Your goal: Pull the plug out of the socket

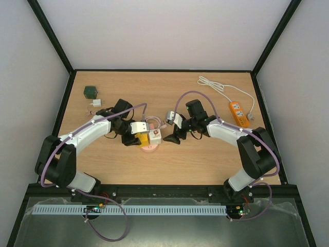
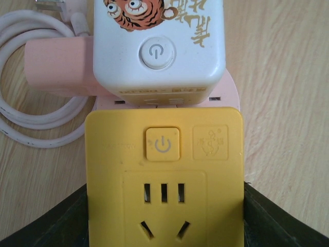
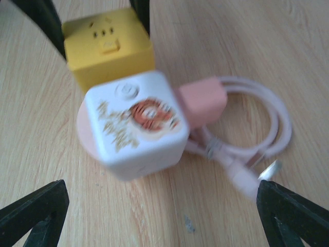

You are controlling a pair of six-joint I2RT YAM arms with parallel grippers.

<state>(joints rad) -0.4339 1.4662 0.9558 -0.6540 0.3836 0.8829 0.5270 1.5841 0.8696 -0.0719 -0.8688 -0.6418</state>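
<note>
Left fingers (image 2: pixel 46 226) clamped on the yellow socket cube (image 2: pixel 164 170), bracing it mid-counter (image 3: pixel 267 41); right fingers (image 3: pixel 36 211) spread wide, empty, just short of the white cube (image 3: pixel 136 123); best to square up on the pink plug (image 3: pixel 201 100), pinch its flats, pull straight out.

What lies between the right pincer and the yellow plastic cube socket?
The white plastic cube with a tiger picture; the right wrist view shows it.

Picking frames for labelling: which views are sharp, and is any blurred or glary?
Left wrist: sharp, even light, the yellow cube crisp. Right wrist: smeared throughout, the white cube print soft. Top external: clear, no glare on the table.
</note>
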